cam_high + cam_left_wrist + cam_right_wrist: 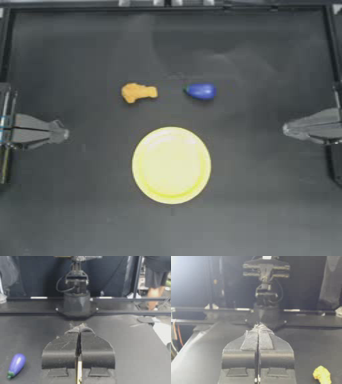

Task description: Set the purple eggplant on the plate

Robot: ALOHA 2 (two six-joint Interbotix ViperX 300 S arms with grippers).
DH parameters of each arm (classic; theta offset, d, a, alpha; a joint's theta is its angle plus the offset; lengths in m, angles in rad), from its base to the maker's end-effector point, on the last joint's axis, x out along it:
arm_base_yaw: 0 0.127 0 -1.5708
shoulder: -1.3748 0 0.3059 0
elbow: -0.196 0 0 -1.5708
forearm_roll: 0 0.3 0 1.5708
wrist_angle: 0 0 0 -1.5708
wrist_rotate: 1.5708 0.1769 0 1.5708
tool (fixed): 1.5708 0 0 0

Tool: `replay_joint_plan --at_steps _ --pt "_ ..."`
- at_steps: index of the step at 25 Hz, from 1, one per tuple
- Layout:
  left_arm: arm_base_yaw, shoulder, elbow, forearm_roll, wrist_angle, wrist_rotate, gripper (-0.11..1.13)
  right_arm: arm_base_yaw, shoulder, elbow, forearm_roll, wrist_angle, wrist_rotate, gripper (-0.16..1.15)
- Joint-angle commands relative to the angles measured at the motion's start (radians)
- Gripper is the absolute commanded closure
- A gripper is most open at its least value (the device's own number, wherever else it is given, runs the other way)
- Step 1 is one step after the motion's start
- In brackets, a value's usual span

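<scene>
The purple eggplant point(201, 91) lies on the table beyond the plate, a small glossy blue-purple teardrop; it also shows in the left wrist view point(16, 365). The large yellow plate point(171, 165) sits at the table's middle with nothing on it. My left gripper point(61, 133) is parked at the left edge, jaws shut and holding nothing point(79, 329). My right gripper point(287, 129) rests at the right edge, likewise shut and holding nothing point(258, 326). Both stand far from the eggplant.
An orange-yellow lumpy piece point(138, 92) lies to the left of the eggplant and shows in the right wrist view point(322, 375). Each wrist view shows the opposite arm's base across the table.
</scene>
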State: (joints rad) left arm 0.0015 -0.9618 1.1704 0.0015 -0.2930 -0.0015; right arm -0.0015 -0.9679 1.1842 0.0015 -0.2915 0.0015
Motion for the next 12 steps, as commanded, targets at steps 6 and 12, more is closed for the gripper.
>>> replay_joint_plan --at_steps 6,12 --pt "0.000 -0.020 -0.006 -0.002 0.011 0.011 0.94 -0.003 0.008 -0.008 -0.002 -0.002 -0.002 0.88" --pt "0.002 -0.020 -0.008 0.002 0.011 0.014 0.59 -0.002 0.012 -0.015 -0.020 0.012 -0.011 0.55"
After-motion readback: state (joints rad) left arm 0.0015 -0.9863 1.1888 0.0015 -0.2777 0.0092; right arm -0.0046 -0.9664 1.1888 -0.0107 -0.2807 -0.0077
